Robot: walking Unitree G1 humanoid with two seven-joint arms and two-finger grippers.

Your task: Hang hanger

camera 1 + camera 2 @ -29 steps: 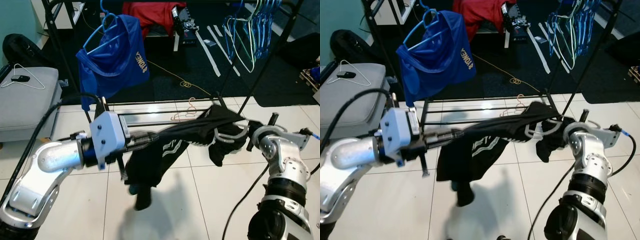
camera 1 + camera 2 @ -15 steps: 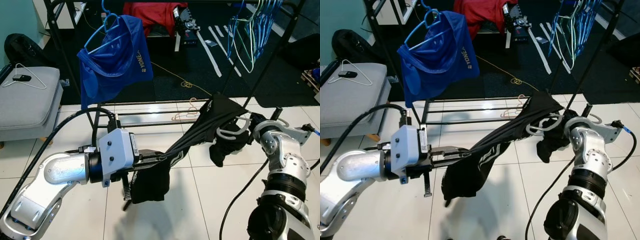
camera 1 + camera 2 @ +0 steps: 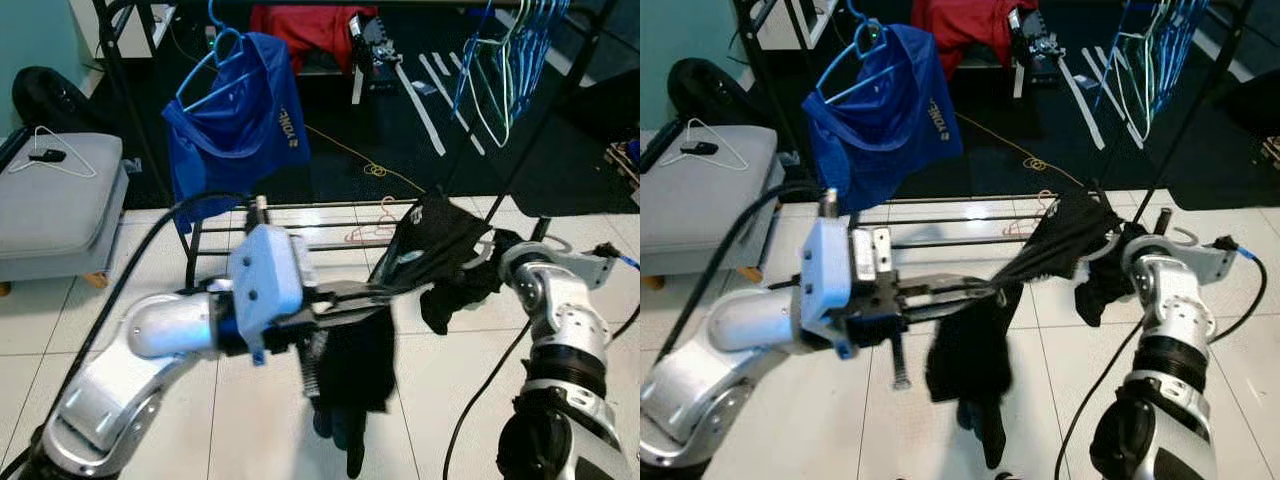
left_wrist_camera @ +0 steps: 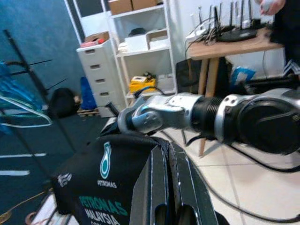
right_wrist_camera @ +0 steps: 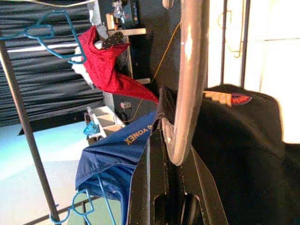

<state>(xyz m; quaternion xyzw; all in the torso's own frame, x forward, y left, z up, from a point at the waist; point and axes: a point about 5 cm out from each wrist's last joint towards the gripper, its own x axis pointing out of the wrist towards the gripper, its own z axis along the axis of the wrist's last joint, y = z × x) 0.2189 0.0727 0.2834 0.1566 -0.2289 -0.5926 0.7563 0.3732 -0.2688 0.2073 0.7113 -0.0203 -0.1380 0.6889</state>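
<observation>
Hanger partly loaded and gripped, not yet on the rail

The right tool point(image 3: 498, 247) is clamped on the hook of the silver hanger point(image 3: 483, 248), which carries the black shirt point(image 3: 425, 245) draped just beside it. The left tool point(image 3: 980, 292) is pinched on the shirt's stretched neckline. Both sit well below the clothes rack point(image 3: 560, 115), where a blue shirt point(image 3: 237, 125) hangs; judged remaining: put the hanger's other side into the shirt, then lift and hook onto the rail
</observation>
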